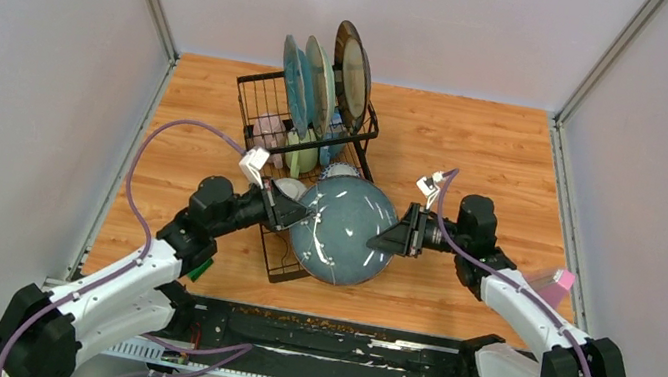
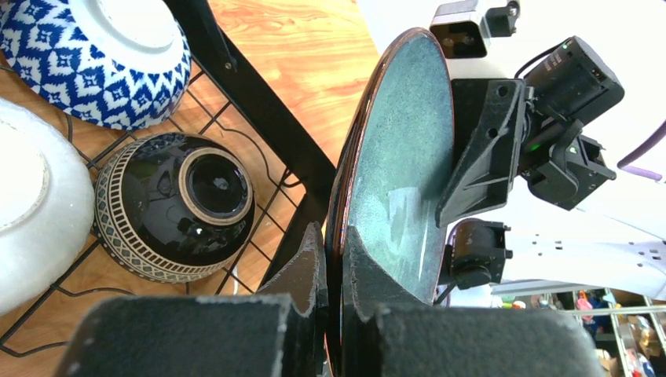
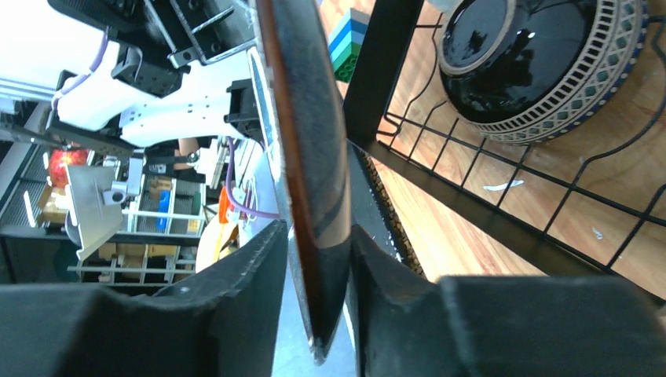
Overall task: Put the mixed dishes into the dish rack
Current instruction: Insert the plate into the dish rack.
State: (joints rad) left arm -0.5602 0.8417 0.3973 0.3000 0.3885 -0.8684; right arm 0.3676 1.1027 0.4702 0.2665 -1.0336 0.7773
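Observation:
A big teal plate (image 1: 341, 228) with a brown rim hangs roughly flat over the low tray of the black wire dish rack (image 1: 259, 96), held from both sides. My left gripper (image 1: 284, 211) is shut on its left rim; both pads press the plate (image 2: 400, 157) in the left wrist view. My right gripper (image 1: 401, 232) straddles the opposite rim, closing on the plate (image 3: 310, 141). Three plates (image 1: 327, 76) stand upright in the rack's slots. A dark patterned bowl (image 2: 177, 208), a blue-white bowl (image 2: 86, 55) and a white bowl (image 2: 31, 204) lie upside down on the tray.
A pink mug (image 1: 269, 128) and a green mug (image 1: 300, 153) sit in the basket section. A pink container (image 1: 553, 284) stands at the table's right edge. A blue-green sponge block (image 3: 345, 39) lies near the left arm. Grey walls close in three sides.

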